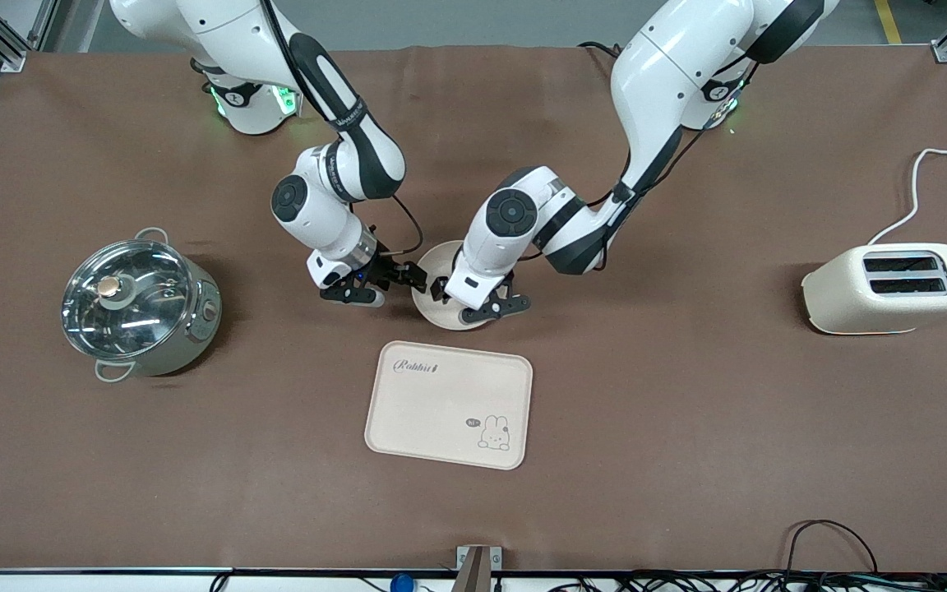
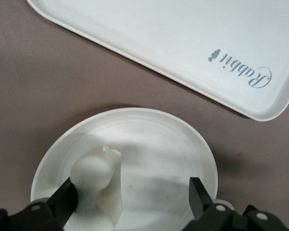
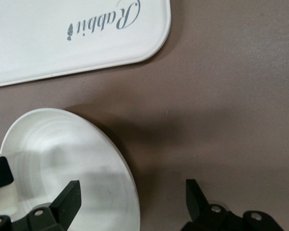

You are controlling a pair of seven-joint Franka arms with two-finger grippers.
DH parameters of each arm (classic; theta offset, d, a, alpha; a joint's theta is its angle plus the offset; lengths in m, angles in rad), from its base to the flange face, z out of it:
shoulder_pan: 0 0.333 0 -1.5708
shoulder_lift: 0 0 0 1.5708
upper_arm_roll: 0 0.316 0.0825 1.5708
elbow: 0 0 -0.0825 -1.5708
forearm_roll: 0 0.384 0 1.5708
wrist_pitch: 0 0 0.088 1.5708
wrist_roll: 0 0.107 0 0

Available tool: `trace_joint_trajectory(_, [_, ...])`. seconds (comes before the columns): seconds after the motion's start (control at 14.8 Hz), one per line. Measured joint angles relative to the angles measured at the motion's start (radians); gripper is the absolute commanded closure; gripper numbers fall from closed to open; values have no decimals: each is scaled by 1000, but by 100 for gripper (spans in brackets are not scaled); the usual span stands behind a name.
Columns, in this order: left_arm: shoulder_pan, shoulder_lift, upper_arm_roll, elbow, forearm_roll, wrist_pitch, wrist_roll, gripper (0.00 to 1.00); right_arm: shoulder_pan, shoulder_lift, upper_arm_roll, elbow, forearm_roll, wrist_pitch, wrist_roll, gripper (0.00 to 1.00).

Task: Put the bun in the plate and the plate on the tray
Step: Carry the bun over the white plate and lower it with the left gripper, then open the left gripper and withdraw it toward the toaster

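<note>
Cream plate [image 1: 441, 288] sits on my desk [image 1: 687, 427], farther from the camera than the tray [image 1: 449, 404]. Right gripper [image 3: 132, 199] straddles its rim, jaws wide; left gripper [image 2: 132, 197] over it, jaws wide, bun [image 2: 94, 178] touching 1 finger.

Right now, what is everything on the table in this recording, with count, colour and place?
bun: one, cream-white, in the plate, against one finger of the left claw.
plate: one, round, cream-white, on the table between the arms and the tray, farther from the front camera than the tray.
tray: one, cream, rectangular, Rabbit lettering, mid-table, nothing on it.
pot: one, steel with glass lid, toward the right arm's end.
toaster: one, cream, toward the left arm's end, white cord attached.
table: one, brown covering.
left claw: open, over the plate, fingers either side of its centre.
right claw: open, straddling the plate's rim.
</note>
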Motion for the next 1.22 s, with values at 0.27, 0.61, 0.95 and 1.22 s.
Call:
trace_joint_trajectory(0.27, [-1,0,0,0,0,0,-3,0,2,0,1,0,0,0,0,54])
trace_joint_trajectory(0.61, [61,-20,6,23,67,-108,101,0,2,0,1,-1,0,0,-1,60])
trace_joint_trajectory(0.95, [288,-179,6,43,78,-355,499,0,7,2,2,-3,0,0,-1,66])
trace_joint_trajectory(1.22, [480,-299,4,44,80,-438,747,0,9,10,3,-4,0,3,-1,72])
